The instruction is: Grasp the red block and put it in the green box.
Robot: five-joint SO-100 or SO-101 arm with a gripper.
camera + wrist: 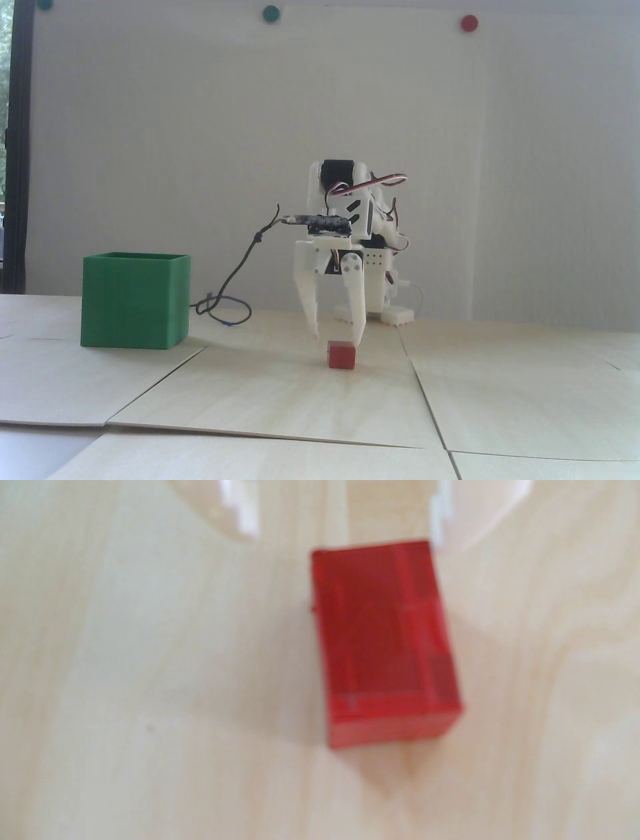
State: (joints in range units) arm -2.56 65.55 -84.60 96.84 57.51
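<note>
White plastic arm folds forward, its claw (337, 339) pointing down with fingers spread, holding nothing, tips just above the small matte red block (341, 354) on the pale wooden counter (500, 390). Large ridged green box (135, 300) stands well left. Wrist view blurs the block (384, 642).

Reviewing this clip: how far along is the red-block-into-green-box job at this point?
Early stage. Done: the pincer has been brought over the red block, open, its fingertips just above the block's top edge in the fixed view. In hand: lining up the grasp; the wrist view shows the block on the table, offset toward one finger, not yet clamped. Left: closing, lifting, carrying to the green box at left, releasing.
</note>
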